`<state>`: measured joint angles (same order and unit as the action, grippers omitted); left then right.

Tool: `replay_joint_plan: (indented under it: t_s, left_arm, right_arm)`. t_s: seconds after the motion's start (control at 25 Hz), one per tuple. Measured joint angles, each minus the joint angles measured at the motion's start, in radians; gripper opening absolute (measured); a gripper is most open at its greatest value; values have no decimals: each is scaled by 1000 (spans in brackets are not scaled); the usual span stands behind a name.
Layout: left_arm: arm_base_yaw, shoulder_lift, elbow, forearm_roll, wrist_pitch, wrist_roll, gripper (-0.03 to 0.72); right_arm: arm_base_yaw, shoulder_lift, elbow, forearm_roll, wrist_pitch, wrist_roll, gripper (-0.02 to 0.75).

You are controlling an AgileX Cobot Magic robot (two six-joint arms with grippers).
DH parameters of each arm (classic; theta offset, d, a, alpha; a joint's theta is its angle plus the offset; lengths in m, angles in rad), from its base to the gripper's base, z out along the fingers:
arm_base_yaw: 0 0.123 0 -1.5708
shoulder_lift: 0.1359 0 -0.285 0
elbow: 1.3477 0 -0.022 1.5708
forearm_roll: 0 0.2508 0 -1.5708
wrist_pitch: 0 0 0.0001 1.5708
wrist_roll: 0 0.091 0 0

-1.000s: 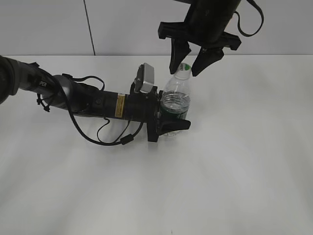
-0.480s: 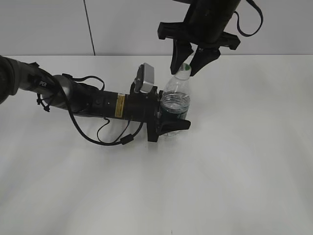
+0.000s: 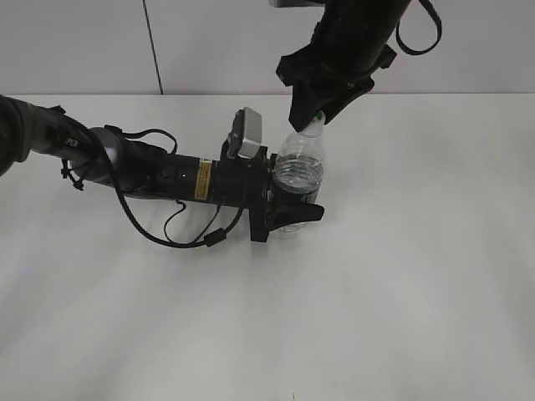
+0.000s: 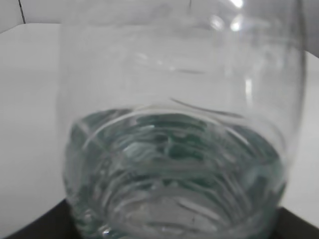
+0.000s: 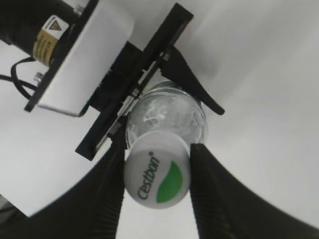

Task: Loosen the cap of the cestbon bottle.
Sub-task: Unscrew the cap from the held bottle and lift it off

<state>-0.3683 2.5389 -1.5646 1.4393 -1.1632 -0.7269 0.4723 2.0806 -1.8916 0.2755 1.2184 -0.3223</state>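
Observation:
The cestbon bottle stands upright on the white table, clear with a dark green label band low down. My left gripper is shut on its lower body from the left; the bottle's wall fills the left wrist view. The white cap with a green mark and "Cestbon" lettering sits on the neck. My right gripper comes from above and is shut on the cap, one finger pressed on each side. In the exterior view the right gripper covers most of the cap.
The left arm lies low across the table's left half with loose black cables. The white table spreads around the bottle. A grey wall stands behind.
My right gripper has closed its fingers on the cap, and its wrist has turned. The bottle and the left arm have stayed put.

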Motion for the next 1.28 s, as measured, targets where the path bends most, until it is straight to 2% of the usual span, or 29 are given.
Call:
replay_joint_plan:
  t_s: [0.84, 1.28]
  left_arm:
    - [7, 0, 0, 22, -14, 4, 408]
    - [16, 0, 0, 30, -20, 4, 408]
  right_arm:
    - [0, 0, 0, 14, 0, -820, 302]
    - [4, 0, 0, 4, 0, -1075, 302]
